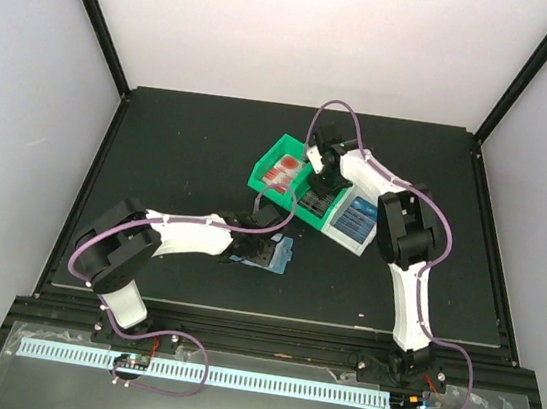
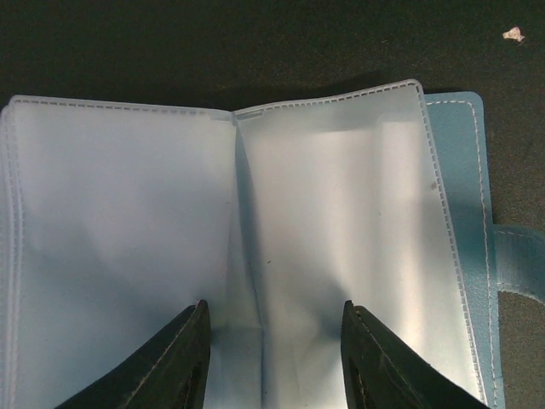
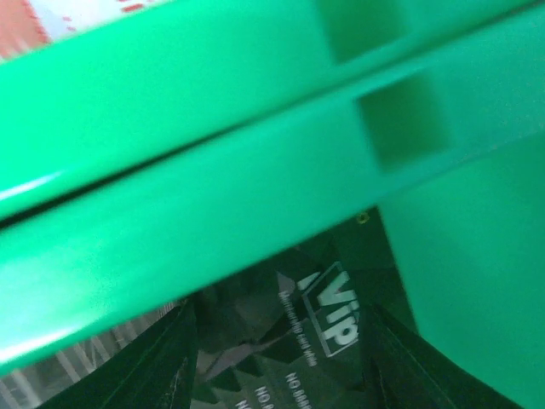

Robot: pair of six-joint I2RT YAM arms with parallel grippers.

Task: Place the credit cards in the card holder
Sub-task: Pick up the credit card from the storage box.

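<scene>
The blue-teal card holder (image 1: 277, 256) lies open on the black table near the front middle. In the left wrist view its clear pockets (image 2: 341, 221) face up, with the teal cover and clasp tab (image 2: 519, 264) at the right. My left gripper (image 1: 266, 247) (image 2: 272, 341) is open, its fingertips (image 2: 192, 341) resting on the pockets astride the centre fold. My right gripper (image 1: 321, 183) (image 3: 281, 358) is open and reaches down into a green bin (image 1: 282, 152), just above a dark blackish-green card (image 3: 328, 315) printed "VIP". A red-and-white card (image 1: 282, 171) lies in the neighbouring green bin section.
A white bin (image 1: 365, 239) with blue cards (image 1: 355, 218) sits just right of the green bin. The green bin wall (image 3: 255, 170) fills most of the right wrist view, close above the fingers. A small pale crumb (image 2: 513, 34) lies on the table beyond the holder.
</scene>
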